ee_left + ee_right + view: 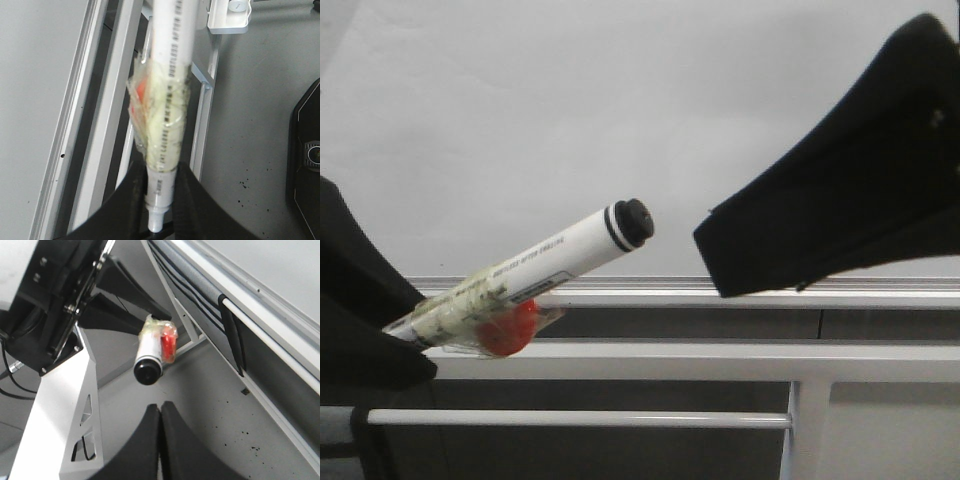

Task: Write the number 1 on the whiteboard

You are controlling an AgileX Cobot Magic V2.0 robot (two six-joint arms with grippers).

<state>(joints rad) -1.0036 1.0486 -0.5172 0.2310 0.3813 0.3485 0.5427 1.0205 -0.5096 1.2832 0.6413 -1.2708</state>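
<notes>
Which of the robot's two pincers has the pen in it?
The left pincer grips the white marker pen by its end, the one wrapped in yellowish tape. The right pincer is shut with nothing between its fingers, just facing the pen's black cap.

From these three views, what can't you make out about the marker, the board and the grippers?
- Marker print: blurred in the left wrist view, too small in the front view.
- Orange piece under the tape: its shape is lost under the wrap.
- Whiteboard: shows no stroke, but its upper part is cut off and the right gripper covers its right side.
- Left gripper: its fingertips are cut off by the left wrist view's edge.
</notes>
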